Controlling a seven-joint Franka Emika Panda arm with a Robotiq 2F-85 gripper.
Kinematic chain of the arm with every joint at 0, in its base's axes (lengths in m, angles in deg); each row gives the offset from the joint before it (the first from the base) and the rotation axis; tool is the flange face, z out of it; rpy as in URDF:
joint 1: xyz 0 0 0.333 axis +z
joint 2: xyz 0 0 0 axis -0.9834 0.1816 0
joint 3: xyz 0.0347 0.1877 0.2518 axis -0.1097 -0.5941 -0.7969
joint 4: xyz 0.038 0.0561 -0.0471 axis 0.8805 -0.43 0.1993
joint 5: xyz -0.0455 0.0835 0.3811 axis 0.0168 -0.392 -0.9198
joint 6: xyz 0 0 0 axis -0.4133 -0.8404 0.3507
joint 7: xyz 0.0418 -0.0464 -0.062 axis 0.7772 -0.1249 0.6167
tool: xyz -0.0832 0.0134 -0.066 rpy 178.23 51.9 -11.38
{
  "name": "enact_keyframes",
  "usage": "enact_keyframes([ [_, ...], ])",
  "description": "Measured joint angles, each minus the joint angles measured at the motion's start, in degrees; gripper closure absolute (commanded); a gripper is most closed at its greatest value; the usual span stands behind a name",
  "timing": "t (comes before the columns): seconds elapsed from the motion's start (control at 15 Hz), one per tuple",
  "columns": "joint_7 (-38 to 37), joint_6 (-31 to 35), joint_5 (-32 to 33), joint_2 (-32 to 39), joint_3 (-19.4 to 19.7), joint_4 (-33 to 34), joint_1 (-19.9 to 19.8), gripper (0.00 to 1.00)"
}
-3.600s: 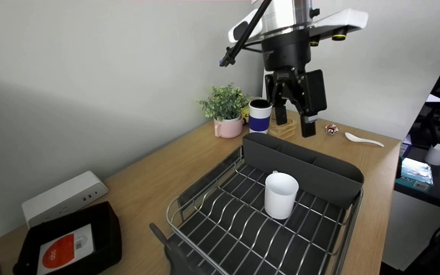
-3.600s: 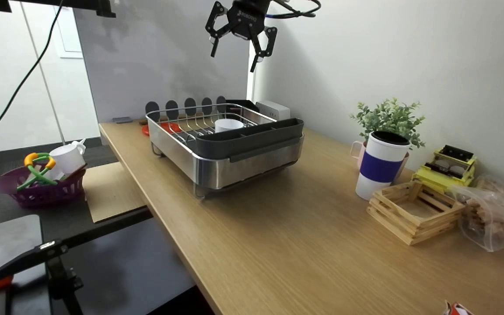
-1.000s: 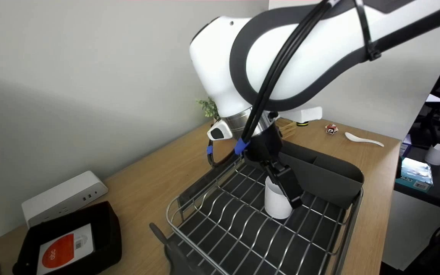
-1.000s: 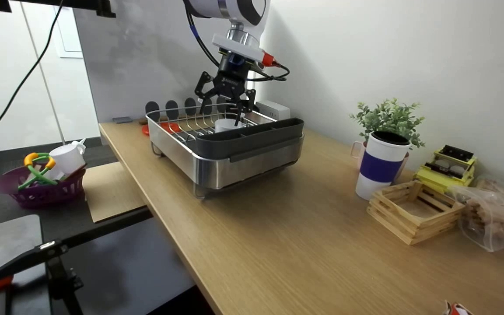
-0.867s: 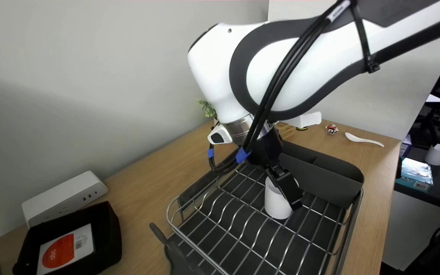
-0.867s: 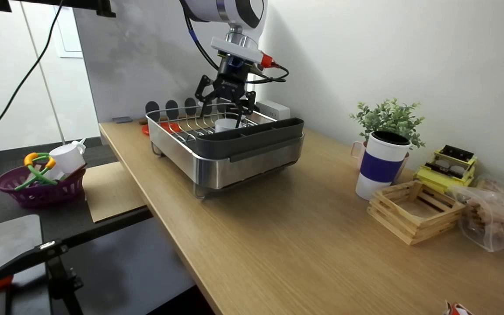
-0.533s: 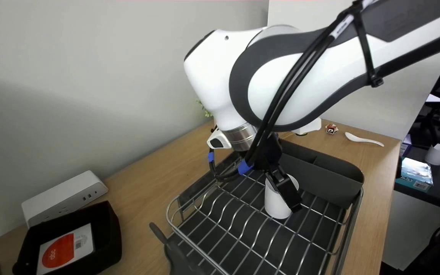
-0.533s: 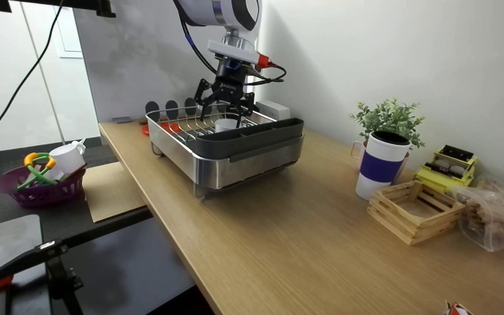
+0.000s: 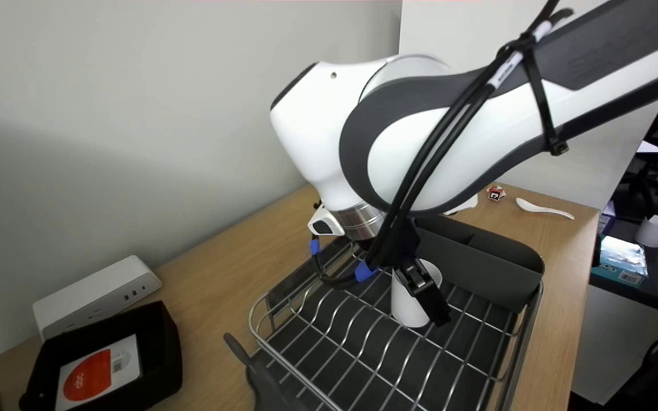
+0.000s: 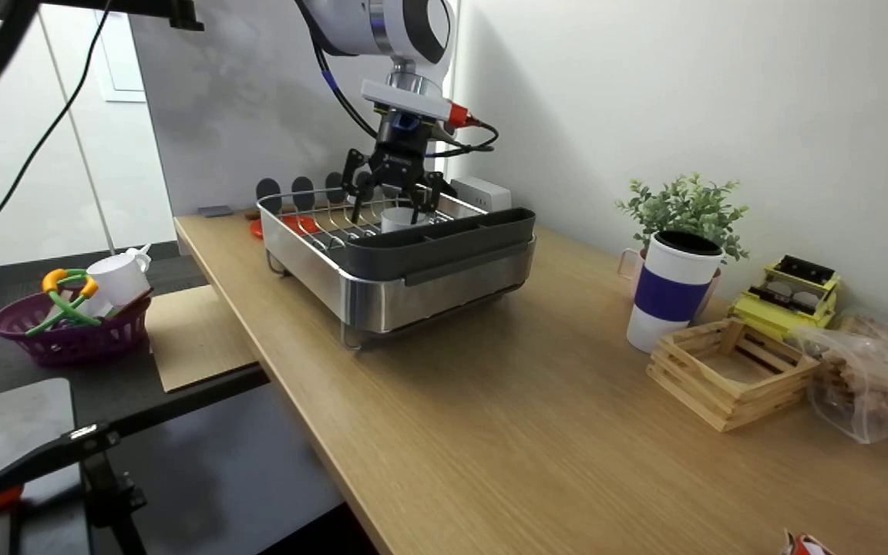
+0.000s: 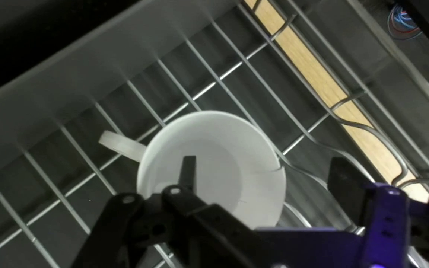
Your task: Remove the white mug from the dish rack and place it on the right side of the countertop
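Honestly, it's early days: the white mug [image 11: 218, 167] stands in the dish rack [image 10: 444, 293], and the gripper [image 11: 262, 163] is down at it with jaws spread, seemingly straddling one side of the rim, nothing grasped. Reach looks about done, imo; grip, lift and placing it on the right side of the countertop [image 10: 490, 432] are all left

mug [image 11: 218, 171]: below gripper [image 10: 385, 220], inside dish rack [image 10: 413, 304] | dish rack: under gripper, on countertop [image 10: 536, 416] | in an exterior view, tumbler [image 10: 667, 301] and crate [image 10: 691, 385]: right of gripper, well apart | in an exterior view, tray [image 9: 167, 365]: left of gripper
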Motion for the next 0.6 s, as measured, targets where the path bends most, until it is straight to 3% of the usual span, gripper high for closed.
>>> enact_keyframes([
  [0.47,0.0,0.0,0.51,0.59,0.0,1.28,0.06,0.91],
  [0.6,0.0,0.0,0.57,0.67,0.0,1.42,0.12,0.99],
])
